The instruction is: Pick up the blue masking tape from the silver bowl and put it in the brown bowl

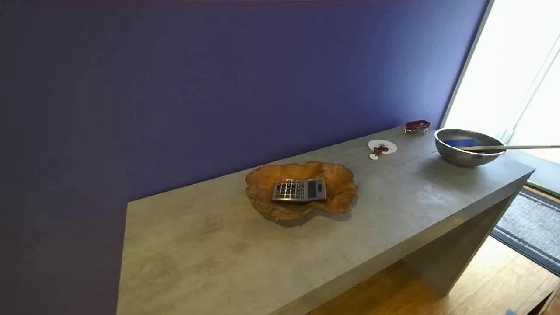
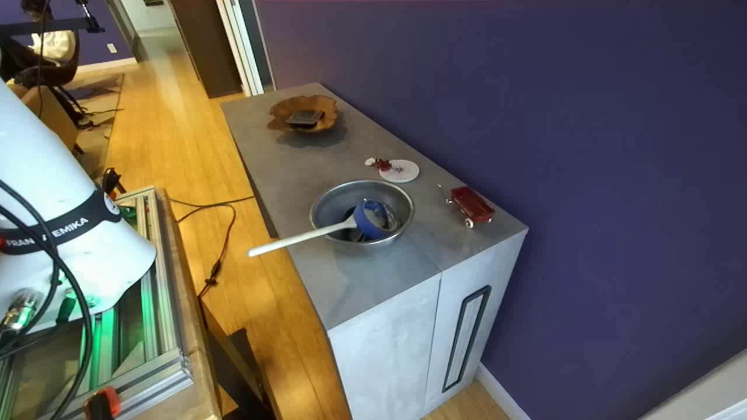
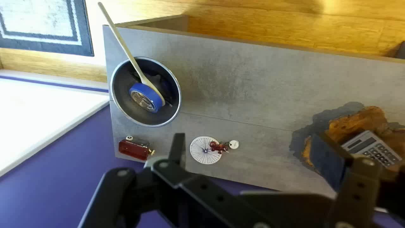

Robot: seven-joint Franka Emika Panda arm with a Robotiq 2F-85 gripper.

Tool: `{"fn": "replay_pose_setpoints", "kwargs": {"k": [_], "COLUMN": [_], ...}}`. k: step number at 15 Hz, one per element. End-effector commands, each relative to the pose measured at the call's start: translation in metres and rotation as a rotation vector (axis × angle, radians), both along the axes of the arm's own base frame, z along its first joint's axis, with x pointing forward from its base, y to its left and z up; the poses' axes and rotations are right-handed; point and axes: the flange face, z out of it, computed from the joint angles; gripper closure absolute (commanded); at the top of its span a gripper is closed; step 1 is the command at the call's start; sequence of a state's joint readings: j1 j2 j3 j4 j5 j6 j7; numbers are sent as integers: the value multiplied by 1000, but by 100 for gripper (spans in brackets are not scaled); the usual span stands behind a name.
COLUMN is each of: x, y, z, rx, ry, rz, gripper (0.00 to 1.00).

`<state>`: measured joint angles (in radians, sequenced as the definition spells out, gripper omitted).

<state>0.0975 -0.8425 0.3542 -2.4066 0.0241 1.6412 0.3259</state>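
1. Closest to the wrist camera, the gripper [image 3: 253, 155] hangs over a grey counter [image 3: 246, 76], its dark jaws parted wide, with the countertop visible between them.
2. The blue masking tape [image 3: 150, 91] sits tilted inside the silver bowl [image 3: 121, 87], near one end of the counter. A long-handled spoon [image 3: 122, 41] shares the bowl, its head overlapping the roll in the wrist view and its handle jutting past the rim; whether spoon and tape touch cannot be told. Darker contents beneath are too indistinct to name.
3. Well apart from it, the wavy-edged brown bowl [image 1: 342, 186] cradles a calculator [image 1: 302, 190] in both exterior views. In the wrist view, one jaw partly covers that bowl.
4. Along a purple wall [image 1: 262, 87], between the two bowls, lies a small white dish [image 3: 201, 153], a tiny red figure [image 3: 216, 146] at its edge. A red toy wagon [image 3: 134, 149] stands near the silver bowl.
5. In an exterior view, the white robot arm [image 2: 111, 256] rises from a metal-framed stand [image 2: 166, 262], as a person [image 2: 55, 46] sits in the background.
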Motion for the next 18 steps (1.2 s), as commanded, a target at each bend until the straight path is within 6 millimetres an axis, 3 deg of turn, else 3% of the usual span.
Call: {"fn": "replay_pose_setpoints", "kwargs": {"k": [1, 7, 8, 11, 16, 17, 18], "x": [0, 0, 6, 21, 48, 53, 46], "y": [0, 0, -9, -64, -152, -162, -148], "z": [1, 1, -5, -38, -106, -114, -100], "rx": [0, 0, -13, -60, -125, -101, -113], "ry": [0, 0, -2, -32, -3, 33, 9], "rz": [0, 0, -46, -181, -380, -413, -362], "gripper": [0, 0, 0, 0, 0, 0, 0]}}
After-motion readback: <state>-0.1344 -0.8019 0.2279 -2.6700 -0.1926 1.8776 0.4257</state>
